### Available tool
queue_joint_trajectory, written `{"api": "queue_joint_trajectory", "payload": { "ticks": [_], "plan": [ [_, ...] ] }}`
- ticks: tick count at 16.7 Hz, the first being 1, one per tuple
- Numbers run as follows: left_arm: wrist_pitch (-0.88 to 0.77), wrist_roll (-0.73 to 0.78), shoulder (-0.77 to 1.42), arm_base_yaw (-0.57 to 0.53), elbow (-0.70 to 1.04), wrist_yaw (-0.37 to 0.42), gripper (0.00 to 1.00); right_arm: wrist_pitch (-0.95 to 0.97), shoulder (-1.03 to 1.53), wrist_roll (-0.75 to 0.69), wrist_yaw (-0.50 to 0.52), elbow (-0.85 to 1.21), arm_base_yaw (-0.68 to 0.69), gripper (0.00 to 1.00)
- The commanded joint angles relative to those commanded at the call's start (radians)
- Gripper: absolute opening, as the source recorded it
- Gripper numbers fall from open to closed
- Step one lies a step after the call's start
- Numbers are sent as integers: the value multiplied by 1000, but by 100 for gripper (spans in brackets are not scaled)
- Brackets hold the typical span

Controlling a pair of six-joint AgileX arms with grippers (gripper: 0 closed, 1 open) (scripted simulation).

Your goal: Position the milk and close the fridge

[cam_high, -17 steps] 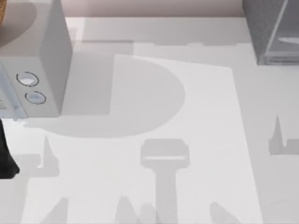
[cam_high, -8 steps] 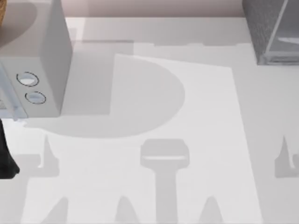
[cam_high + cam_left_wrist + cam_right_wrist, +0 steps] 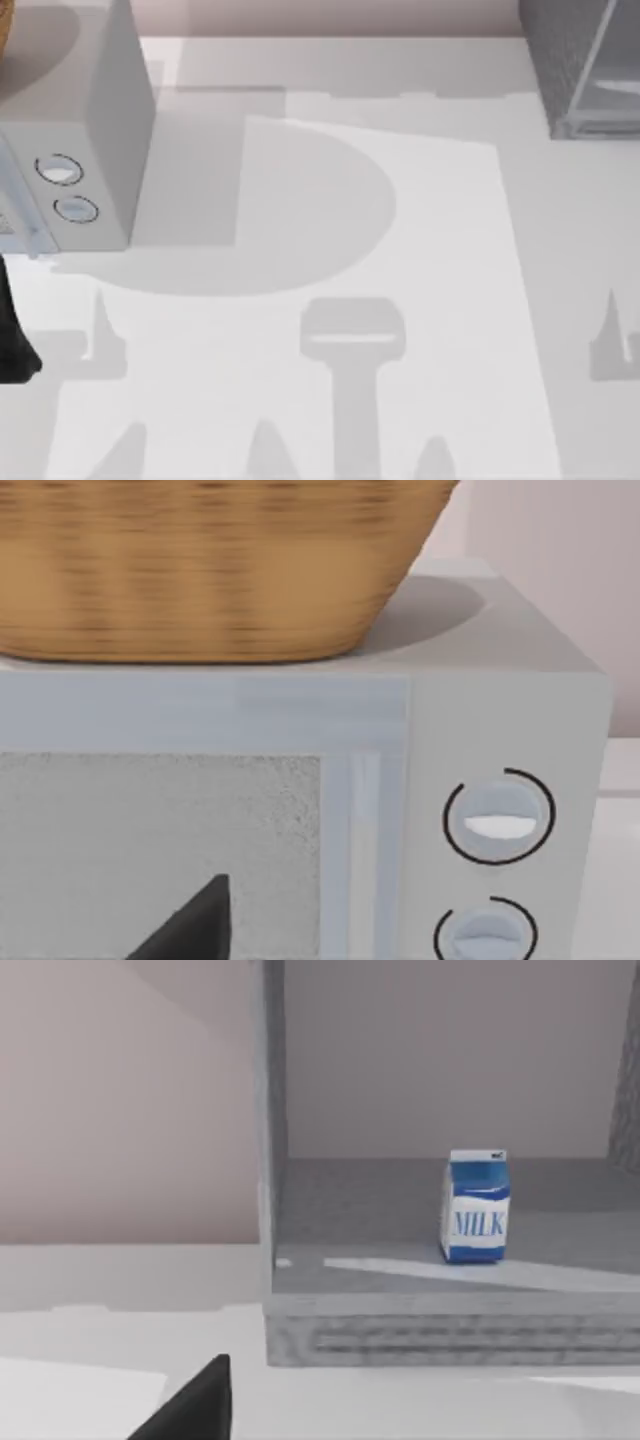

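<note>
The milk [image 3: 476, 1207] stands upright inside the fridge [image 3: 400, 1332], apparently toward its front; neither gripper's fingers' state can be told.

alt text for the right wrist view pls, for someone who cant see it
A small blue and white milk carton stands upright on the floor inside an open grey fridge, whose interior faces the camera. A pale wall rises behind the fridge, white table lies before it, and a dark wedge pokes in at the picture's lower edge.
</note>
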Motion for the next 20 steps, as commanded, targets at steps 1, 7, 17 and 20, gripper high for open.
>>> {"api": "queue_joint_trajectory", "payload": {
  "ticks": [1, 7, 17, 20],
  "plan": [
    [0, 0, 0, 0, 0, 0, 100, -53, -32, 0, 1, 27, -1, 100],
    [0, 0, 0, 0, 0, 0, 100, -520, -290, -5, -3, 238, 2, 100],
    [0, 0, 0, 0, 0, 0, 100, -1286, -690, -13, -8, 565, 8, 100],
    [0, 0, 0, 0, 0, 0, 100, -1360, -732, -13, -6, 599, 6, 100]
  ]
}}
